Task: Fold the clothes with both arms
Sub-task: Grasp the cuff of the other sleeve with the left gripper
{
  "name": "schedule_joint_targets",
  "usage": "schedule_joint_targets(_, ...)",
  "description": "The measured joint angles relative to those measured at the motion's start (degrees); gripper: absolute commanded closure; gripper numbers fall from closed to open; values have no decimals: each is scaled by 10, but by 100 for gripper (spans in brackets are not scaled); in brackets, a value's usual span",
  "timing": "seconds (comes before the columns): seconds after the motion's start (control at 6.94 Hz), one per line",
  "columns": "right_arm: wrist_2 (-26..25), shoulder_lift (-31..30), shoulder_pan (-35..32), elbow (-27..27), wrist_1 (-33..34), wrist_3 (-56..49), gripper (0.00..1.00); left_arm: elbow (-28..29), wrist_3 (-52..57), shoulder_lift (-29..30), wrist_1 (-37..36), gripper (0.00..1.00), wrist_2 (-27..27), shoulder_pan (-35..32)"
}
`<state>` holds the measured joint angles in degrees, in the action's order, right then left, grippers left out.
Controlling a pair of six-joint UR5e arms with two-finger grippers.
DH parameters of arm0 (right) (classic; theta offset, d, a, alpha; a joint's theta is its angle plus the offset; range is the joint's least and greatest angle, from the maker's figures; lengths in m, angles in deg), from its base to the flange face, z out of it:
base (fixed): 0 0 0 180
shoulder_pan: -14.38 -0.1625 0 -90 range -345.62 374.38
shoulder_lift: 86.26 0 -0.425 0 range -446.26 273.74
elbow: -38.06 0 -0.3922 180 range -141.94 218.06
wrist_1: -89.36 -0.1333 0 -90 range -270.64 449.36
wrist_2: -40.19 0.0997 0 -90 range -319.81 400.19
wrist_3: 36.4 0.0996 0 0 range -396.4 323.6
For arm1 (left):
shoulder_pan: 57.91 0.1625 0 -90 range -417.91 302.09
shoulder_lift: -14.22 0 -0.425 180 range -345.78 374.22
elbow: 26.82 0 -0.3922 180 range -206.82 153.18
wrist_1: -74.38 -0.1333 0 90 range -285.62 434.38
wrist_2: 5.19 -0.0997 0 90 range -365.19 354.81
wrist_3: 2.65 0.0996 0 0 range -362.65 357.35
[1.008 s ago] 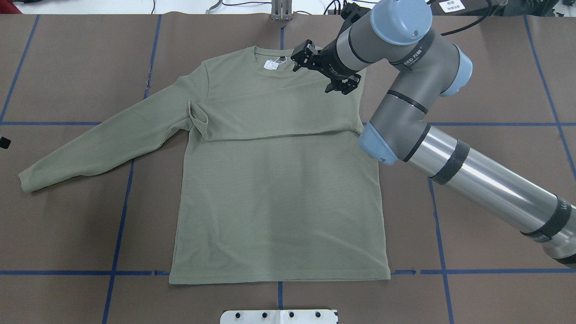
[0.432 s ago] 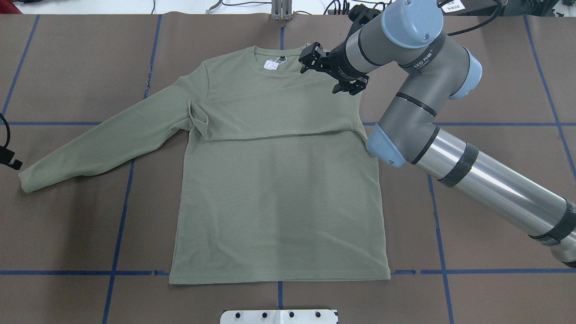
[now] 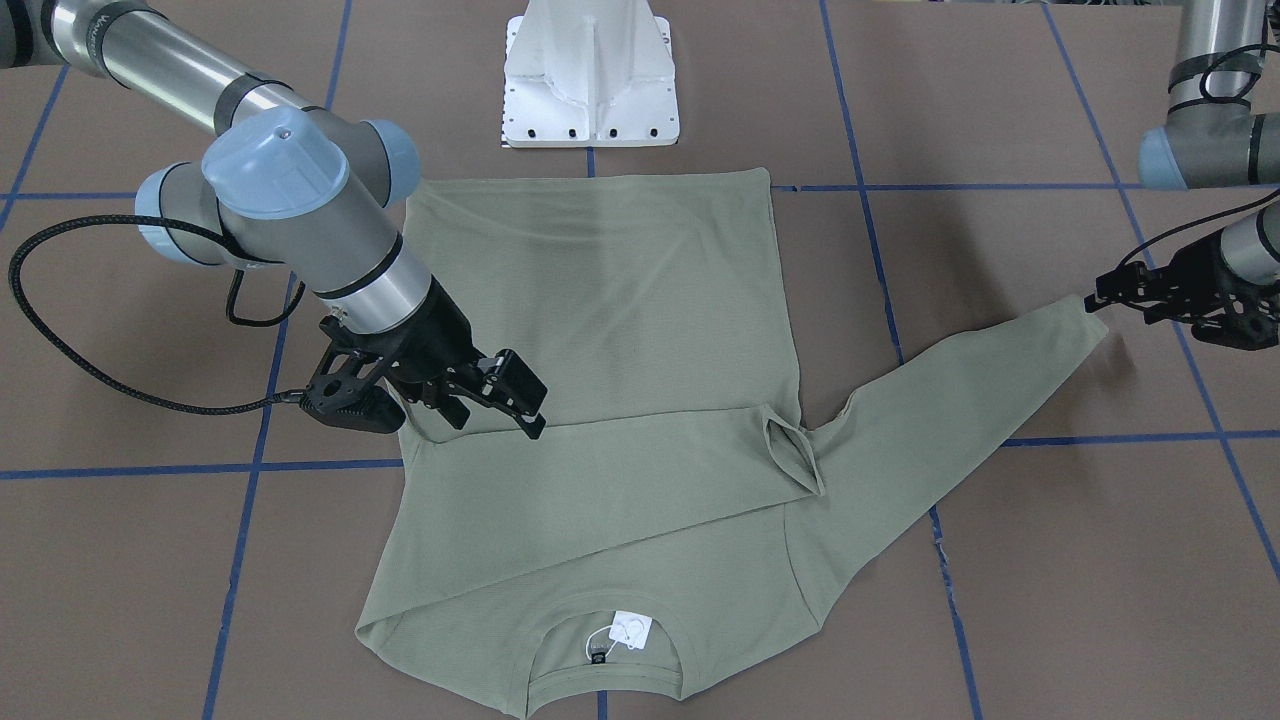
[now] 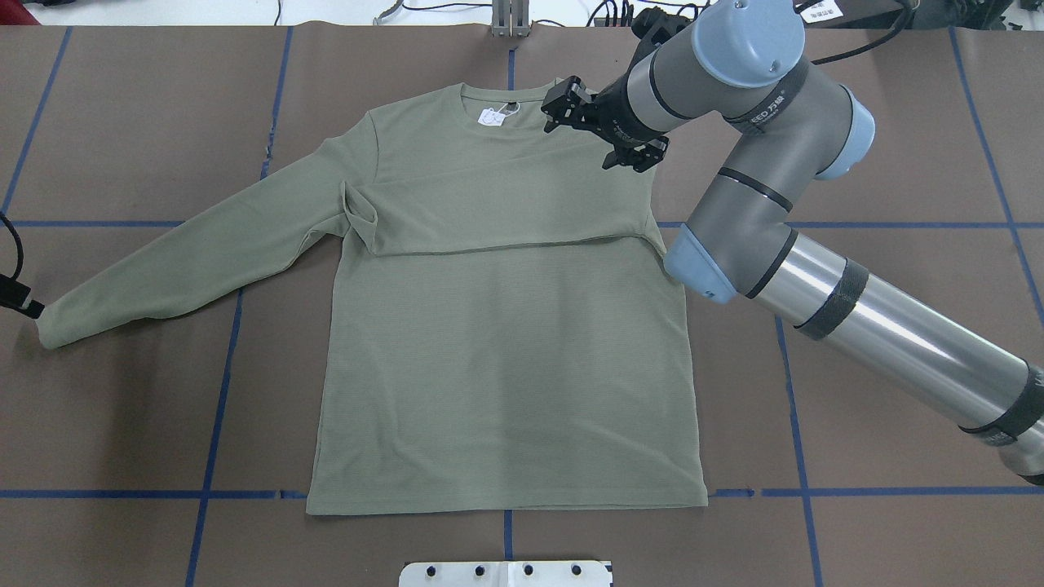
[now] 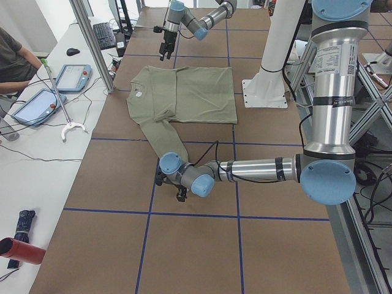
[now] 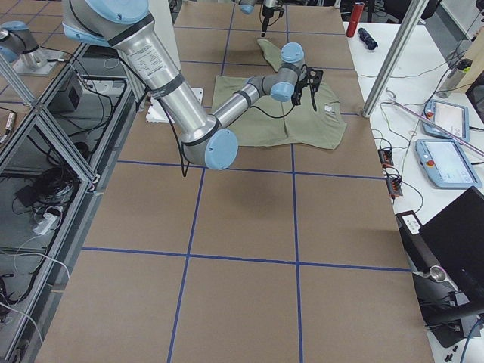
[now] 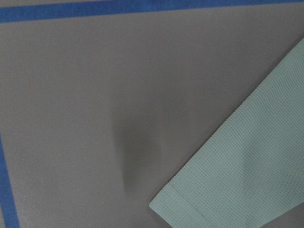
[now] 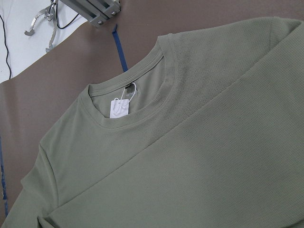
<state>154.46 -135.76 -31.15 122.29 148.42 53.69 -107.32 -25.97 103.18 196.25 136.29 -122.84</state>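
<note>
The sage-green shirt (image 4: 506,367) lies flat on the table, collar and white tag (image 4: 489,116) at the far side. One sleeve is folded across the chest (image 4: 506,204). The other sleeve stretches out to its cuff (image 4: 57,330). My right gripper (image 4: 579,144) is open and empty and hovers over the shoulder beside the collar; it also shows in the front view (image 3: 497,425). My left gripper (image 3: 1120,305) looks open and sits just off the cuff (image 3: 1085,335), apart from it. The left wrist view shows only the cuff corner (image 7: 228,190).
The brown table cover (image 4: 897,367) carries blue tape lines. The white base block (image 3: 590,80) stands at the shirt's hem side. A metal post (image 4: 510,20) stands at the table's far edge. A black cable (image 3: 60,340) loops beside the right arm.
My left gripper has come in from the table's left edge toward the sleeve cuff. My right gripper has shifted slightly right, away from the collar, staying open.
</note>
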Motion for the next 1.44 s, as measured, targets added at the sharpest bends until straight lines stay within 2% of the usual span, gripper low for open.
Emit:
schedule_joint_targets(0.72, -2, -5, 0, 5, 0, 0, 0, 2, 2, 4, 2, 15, -1, 22)
schedule_joint_targets(1.01, -2, -7, 0, 6, 0, 0, 0, 5, 1, 6, 1, 23, -2, 24)
schedule_joint_targets(1.15, -2, -9, 0, 7, 0, 0, 0, 10, 2, 9, 1, 41, -3, 24)
schedule_joint_targets(1.3, -2, -11, 1, 10, 0, 0, 0, 15, 3, 13, 2, 78, -3, 24)
schedule_joint_targets(1.44, -2, -14, 1, 13, 0, 0, 0, 17, 3, 15, 2, 100, -3, 24)
